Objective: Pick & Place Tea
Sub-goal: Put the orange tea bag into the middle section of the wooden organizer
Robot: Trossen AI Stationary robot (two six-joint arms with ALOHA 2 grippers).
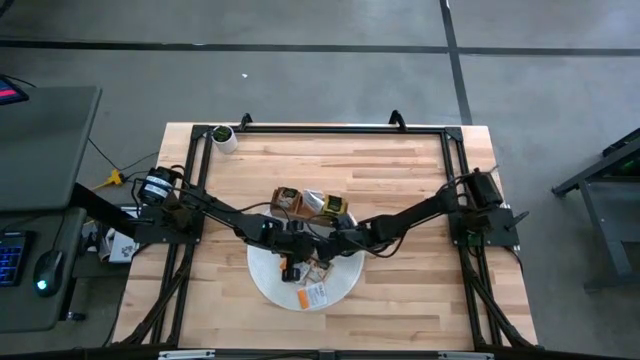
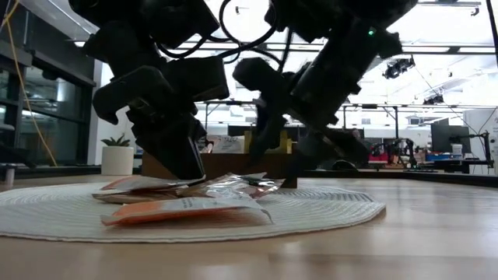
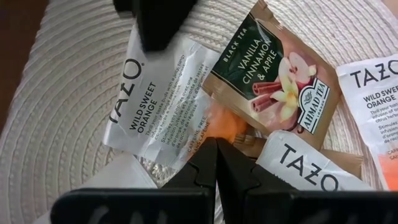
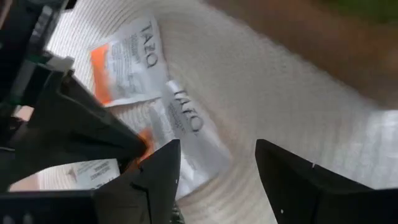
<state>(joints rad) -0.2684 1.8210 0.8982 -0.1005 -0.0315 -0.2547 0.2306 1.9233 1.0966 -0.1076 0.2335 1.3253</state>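
Several tea packets lie in a loose pile on the round white woven mat [image 1: 345,282]. The left wrist view shows a white Tazo packet [image 3: 155,93] and a green-brown Ahmad packet [image 3: 273,81]. One white-orange packet [image 1: 314,295] lies at the mat's near side. My left gripper [image 3: 215,144] is down on the pile, shut at an orange packet [image 3: 225,127]. My right gripper [image 4: 217,165] hangs open just above the mat beside it, over a white Tazo packet [image 4: 186,124], and touches nothing. The brown wooden tray [image 1: 290,200] stands on the far part of the mat. My left gripper comes from above, slanting down onto the pile. Its shut fingertips meet at the edge of the orange packet [image 3: 217,134]; the fingers hide the pinch itself. The packet still lies on the other packets on the mat. The orange edge also shows at the fingertip in the right wrist view [image 4: 144,139].
A small white pot with a plant [image 1: 222,138] stands at the table's far left corner. The two arms meet close together over the mat. Bare wood lies left, right and near side of the mat [image 1: 420,290].
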